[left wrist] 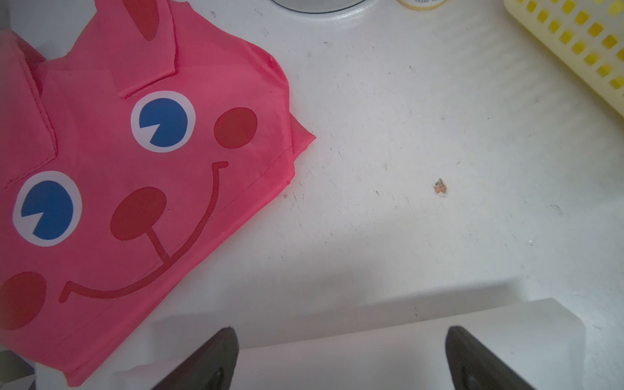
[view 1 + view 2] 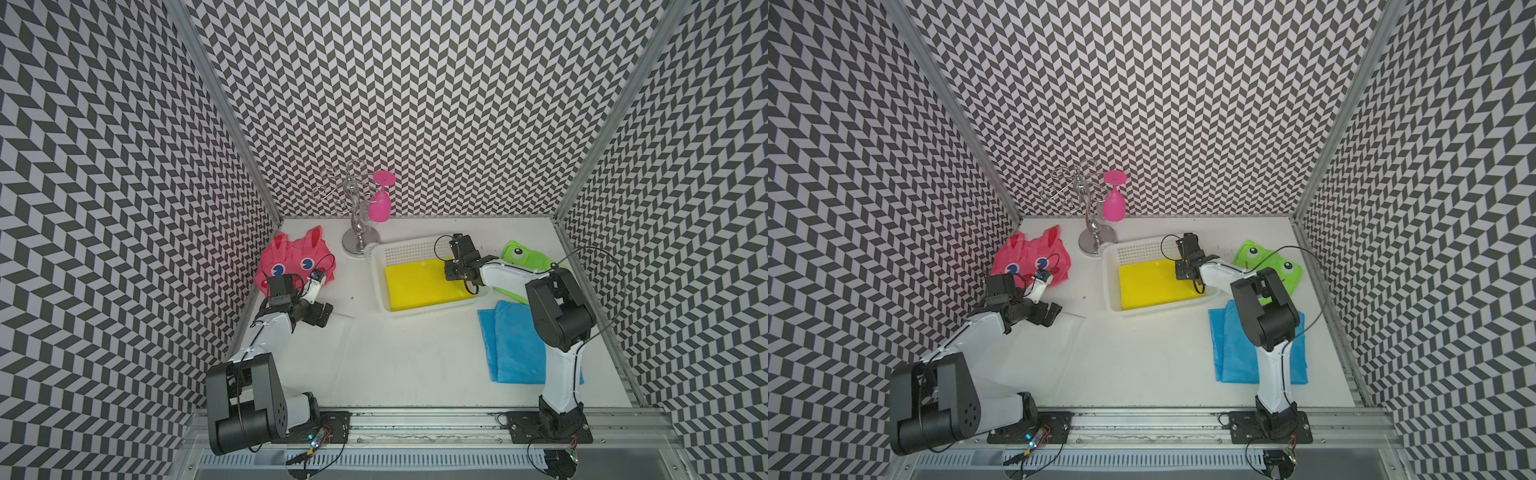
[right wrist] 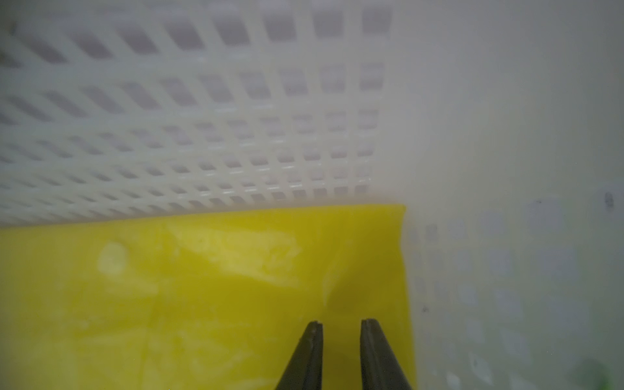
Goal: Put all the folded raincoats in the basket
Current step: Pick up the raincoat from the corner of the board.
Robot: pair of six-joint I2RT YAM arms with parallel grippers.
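Your yellow folded raincoat (image 2: 419, 286) already lies inside the basket (image 2: 407, 251). It is a flat, smooth rectangle of glossy, bright yellow with squared edges. It covers most of the floor, and one long edge runs along the foot of the lattice wall (image 3: 202, 101). In the right wrist view its surface (image 3: 202, 287) shows pale sheen patches and a soft crease near one corner.

Your right gripper (image 3: 341, 322) is down inside the basket, just above that corner. Its jaws are only narrowly parted, and you can see yellow through the gap with nothing pinched between them.

Your left gripper (image 1: 341, 329) is spread wide and holds nothing. It hovers low over the edge of a translucent white sheet on the worktop (image 2: 415, 365), beside the pink raincoat with the rabbit face (image 1: 135, 169).

Outside the basket, a blue folded raincoat (image 2: 511, 345) lies under your right arm, and a green frog-faced one (image 2: 523, 257) sits beyond it.
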